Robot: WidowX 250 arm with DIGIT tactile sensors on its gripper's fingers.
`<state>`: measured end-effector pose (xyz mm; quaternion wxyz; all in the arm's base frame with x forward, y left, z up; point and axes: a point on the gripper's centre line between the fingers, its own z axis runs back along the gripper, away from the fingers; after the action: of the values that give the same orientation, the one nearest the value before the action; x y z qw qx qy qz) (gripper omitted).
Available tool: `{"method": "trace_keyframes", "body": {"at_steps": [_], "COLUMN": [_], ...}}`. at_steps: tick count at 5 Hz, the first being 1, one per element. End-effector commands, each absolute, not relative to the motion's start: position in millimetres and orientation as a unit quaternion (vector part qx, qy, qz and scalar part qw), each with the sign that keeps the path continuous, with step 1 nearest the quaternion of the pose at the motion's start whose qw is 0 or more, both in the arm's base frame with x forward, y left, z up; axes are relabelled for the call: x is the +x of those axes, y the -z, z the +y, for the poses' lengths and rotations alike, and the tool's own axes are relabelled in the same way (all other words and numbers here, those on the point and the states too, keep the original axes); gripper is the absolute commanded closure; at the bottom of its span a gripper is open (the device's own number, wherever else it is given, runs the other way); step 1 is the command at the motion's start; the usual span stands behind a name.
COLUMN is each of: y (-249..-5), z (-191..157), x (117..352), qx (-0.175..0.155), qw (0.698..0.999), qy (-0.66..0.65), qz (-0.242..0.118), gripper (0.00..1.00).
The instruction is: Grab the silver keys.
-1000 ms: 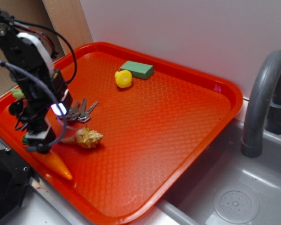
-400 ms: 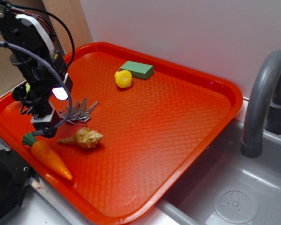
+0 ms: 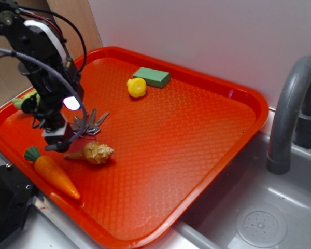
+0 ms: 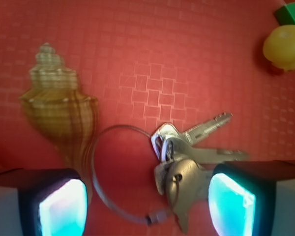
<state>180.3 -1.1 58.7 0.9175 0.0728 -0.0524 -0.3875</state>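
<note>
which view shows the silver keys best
The wrist view: the silver keys show up close, fanned on their wire ring between the open tool's fingers, beside the seashell. The exterior view shows the keys small and partly behind the arm.

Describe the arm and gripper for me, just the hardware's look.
The arm is black with a white band near the top. Black cables loop along it, and thin red wiring shows by the white band. A bright white-blue light glows low on the wrist. In the wrist view the gripper has two dark fingers with rounded square pads glowing cyan, pale grey at their outer edges.
</note>
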Motion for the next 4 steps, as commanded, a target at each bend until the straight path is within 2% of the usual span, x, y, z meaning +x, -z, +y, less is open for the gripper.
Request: {"method": "trace_keyframes", "body": {"at_steps": [1,2,4], "y": [-44.2,-42.7,-42.3], "z": [-6.4,-3.1,1.4], "x": [185.9,186.2,195.6], "qx": [0.079,0.078,0.077], "qw": [0.919,0.923,0.926], "qy": [0.385,0.375,0.369], "qz": [-0.032,-0.03,-0.033], "gripper": [0.0,1.0,1.0]}}
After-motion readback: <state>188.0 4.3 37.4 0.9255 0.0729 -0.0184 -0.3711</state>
